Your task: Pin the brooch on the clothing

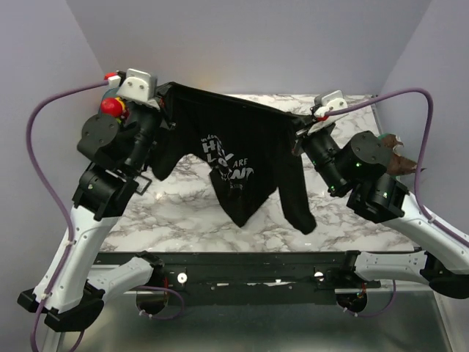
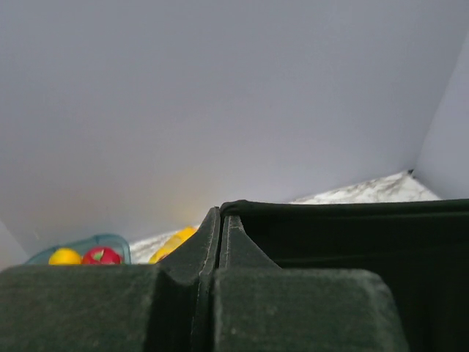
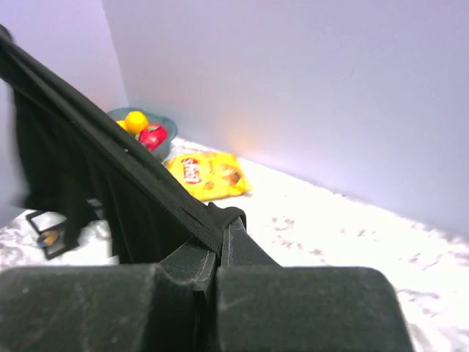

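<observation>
Currently we hold the clothing (image 1: 242,143) aloft, left gripper (image 2: 220,227) and right gripper (image 3: 220,243) each pinching its edge; any harder pull apart could tug fabric free.

The white-shelled left arm (image 1: 77,246) and right arm (image 1: 421,227) carried black cylindrical joints (image 1: 99,136) and looping purple cables (image 1: 403,91). A round red fruit (image 1: 111,106) sat by the matte-black left gripper (image 2: 220,220).

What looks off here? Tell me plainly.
The shirt hangs bunched in the air, stretched between the left tool and the right tool rather than lying flat on the table. Its print is folded, only partly readable. Nothing looks spilled or torn.
</observation>
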Controlling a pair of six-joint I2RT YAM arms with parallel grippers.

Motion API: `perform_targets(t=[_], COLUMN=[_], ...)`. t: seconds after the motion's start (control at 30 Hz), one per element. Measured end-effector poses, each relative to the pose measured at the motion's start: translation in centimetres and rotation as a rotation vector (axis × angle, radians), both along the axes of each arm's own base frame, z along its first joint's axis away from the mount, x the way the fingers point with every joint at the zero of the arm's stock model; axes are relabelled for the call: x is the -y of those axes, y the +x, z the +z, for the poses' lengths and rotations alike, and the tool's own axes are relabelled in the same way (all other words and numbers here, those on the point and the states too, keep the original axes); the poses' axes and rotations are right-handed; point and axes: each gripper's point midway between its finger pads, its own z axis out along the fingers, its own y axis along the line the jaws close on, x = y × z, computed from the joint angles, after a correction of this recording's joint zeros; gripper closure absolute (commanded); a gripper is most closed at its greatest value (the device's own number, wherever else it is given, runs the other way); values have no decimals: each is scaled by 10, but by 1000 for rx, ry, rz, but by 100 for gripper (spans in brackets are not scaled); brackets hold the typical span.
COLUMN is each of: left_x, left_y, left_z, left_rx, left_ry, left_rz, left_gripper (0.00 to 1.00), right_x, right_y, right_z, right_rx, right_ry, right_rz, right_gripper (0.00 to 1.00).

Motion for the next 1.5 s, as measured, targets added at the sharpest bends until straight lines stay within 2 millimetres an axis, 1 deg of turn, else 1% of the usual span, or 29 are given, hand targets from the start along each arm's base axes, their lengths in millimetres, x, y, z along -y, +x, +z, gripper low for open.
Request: perform_targets(t=[0.03,0.07,0.13,0.2,0.27,0.4,0.47,0.77,0.83,0.9,0.93,0.97,1.0,1.03,1.07,1.1,1.17,1.2,1.23,1.27,1.3,1.33,1.37,1.4,1.43,1.47,1.5], left_x=[0,1,2,5,8,15,19,28,33,40,42,47,49,54,57,60,65,66,66,67,68,67,64,59,54,52,49], left_y=[-6,-14,-26,-37,-45,-54,-56,-55,-50,-36,-29,-16,-5,13,30,47,103,129,153,182,212,238,264,287,304,317,327], left_z=[13,26,43,57,65,73,75,79,77,78,80,81,82,78,80,78,58,45,30,14,-5,-25,-51,-84,-114,-144,-186], left_rx=[26,54,87,116,137,155,157,162,150,136,135,123,119,95,81,68,0,-35,-71,-106,-143,-179,-227,-289,-348,-407,-496], left_ry=[-8,-17,-23,-23,-22,-20,-23,-48,-59,-61,-63,-60,-57,-50,-48,-47,-43,-44,-44,-43,-52,-64,-72,-80,-88,-93,-98], left_rz=[-18,-41,-81,-126,-161,-219,-243,-287,-298,-295,-288,-276,-266,-259,-255,-249,-225,-209,-193,-178,-164,-142,-116,-95,-79,-72,-68], left_gripper=[100,100,100,100,100,100,100,100,100,100,100,100,100,100,100,100,100,85,38,19,1,1,1,1,1,1,1], right_x=[4,5,9,12,16,27,31,37,39,44,49,55,64,72,83,88,95,93,95,95,99,107,118,132,144,154,166], right_y=[-2,-3,-5,-7,-10,-15,-17,-20,-20,-13,-6,6,23,41,66,88,135,162,189,217,244,272,298,321,340,351,358], right_z=[10,15,25,36,48,75,82,93,98,110,114,115,119,119,113,108,93,79,68,52,32,3,-25,-56,-95,-134,-175], right_rx=[25,39,69,99,127,180,195,227,231,238,242,231,218,201,170,140,76,26,-9,-53,-106,-173,-235,-300,-384,-468,-561], right_ry=[-17,-29,-66,-86,-94,-86,-83,-78,-68,-48,-43,-39,-25,-18,-18,-18,-17,-22,-13,1,16,23,40,41,34,25,17], right_rz=[-2,-1,3,10,13,3,-2,-10,-18,-53,-77,-108,-137,-159,-200,-217,-243,-243,-246,-246,-258,-285,-315,-351,-381,-406,-433], right_gripper=[99,99,99,99,99,99,99,99,99,99,99,99,99,99,99,99,99,96,86,68,30,19,13,9,8,7,3])
